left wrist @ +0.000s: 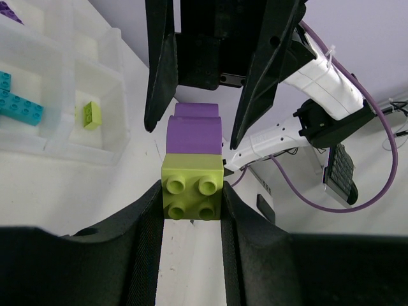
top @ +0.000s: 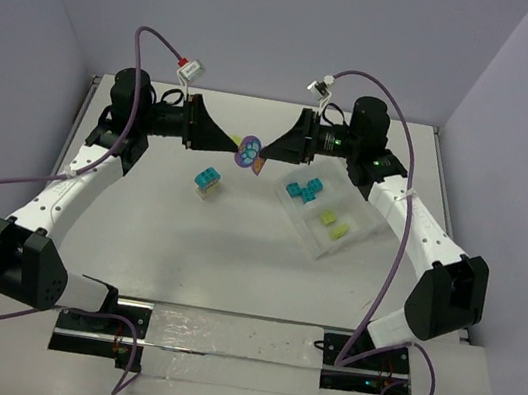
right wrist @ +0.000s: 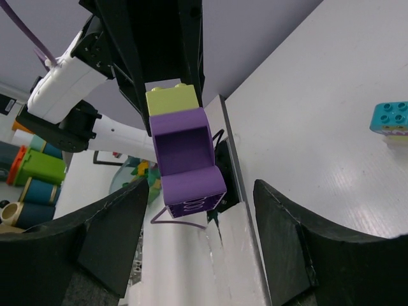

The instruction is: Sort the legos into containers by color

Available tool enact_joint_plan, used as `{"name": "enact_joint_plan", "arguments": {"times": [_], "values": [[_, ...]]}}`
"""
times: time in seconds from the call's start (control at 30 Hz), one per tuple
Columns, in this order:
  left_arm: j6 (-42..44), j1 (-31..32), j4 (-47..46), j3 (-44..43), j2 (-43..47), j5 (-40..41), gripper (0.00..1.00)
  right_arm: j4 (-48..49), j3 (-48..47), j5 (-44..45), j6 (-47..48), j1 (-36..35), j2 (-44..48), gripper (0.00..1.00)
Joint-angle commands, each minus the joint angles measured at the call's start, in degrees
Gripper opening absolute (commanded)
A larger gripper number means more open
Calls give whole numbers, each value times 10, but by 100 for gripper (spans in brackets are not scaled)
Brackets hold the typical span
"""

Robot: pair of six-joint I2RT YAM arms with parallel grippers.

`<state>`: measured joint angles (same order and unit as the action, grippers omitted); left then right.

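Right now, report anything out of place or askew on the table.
One cyan brick stacked on a pale brick sits on the white table, outside the clear divided plastic tray, so unsorted. The tray itself lies diagonal to the table's edges. Nothing looks spilled or damaged.

In the top view, the brick pair (top: 249, 152) sat at upper centre, between the left gripper (top: 236, 146) on its left and the right gripper (top: 264, 152) on its right. Below it, a brick stack (top: 208, 182) stood on the table (top: 182, 265), left of the tray (top: 310, 238), which held further bricks (top: 304, 190).
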<state>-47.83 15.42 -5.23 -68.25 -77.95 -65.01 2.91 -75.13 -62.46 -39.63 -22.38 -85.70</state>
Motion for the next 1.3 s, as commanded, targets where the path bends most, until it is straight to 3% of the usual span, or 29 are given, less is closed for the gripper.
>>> {"name": "enact_joint_plan", "arguments": {"times": [0.0,0.03,0.1,0.13,0.23,0.3,0.53,0.77,0.87,0.93,0.97,1.13,1.27], "values": [[-1,3,-34,-27,-3,-17,0,57,-22,-18,-24,-12,-6,69],[0,3,-34,-27,-3,-17,0,61,-22,-19,-27,-14,-8,66],[2,3,-30,-28,-5,-15,0,63,-22,-20,-30,-17,-16,47],[5,4,-27,-28,-5,-15,0,66,-21,-20,-33,-19,-17,44],[14,3,-15,-25,-3,-9,0,79,-8,-17,-42,-21,-13,8],[20,3,-8,-25,-1,-5,0,50,-7,-6,-18,-20,-6,1],[120,-1,130,-59,-12,45,0,-104,16,58,95,10,26,0],[93,-27,97,-35,-10,50,0,-188,28,145,139,35,51,0],[105,-28,118,-41,-14,66,0,-231,20,267,134,57,59,0],[125,-28,153,-50,-17,81,0,-285,16,519,95,93,72,0],[132,-28,165,-54,-19,91,0,-283,22,574,86,104,76,0],[159,-27,209,-71,-28,117,0,-273,2,718,76,139,31,0],[165,-26,222,-72,-23,131,0,-280,-42,762,94,168,-31,0]]}}
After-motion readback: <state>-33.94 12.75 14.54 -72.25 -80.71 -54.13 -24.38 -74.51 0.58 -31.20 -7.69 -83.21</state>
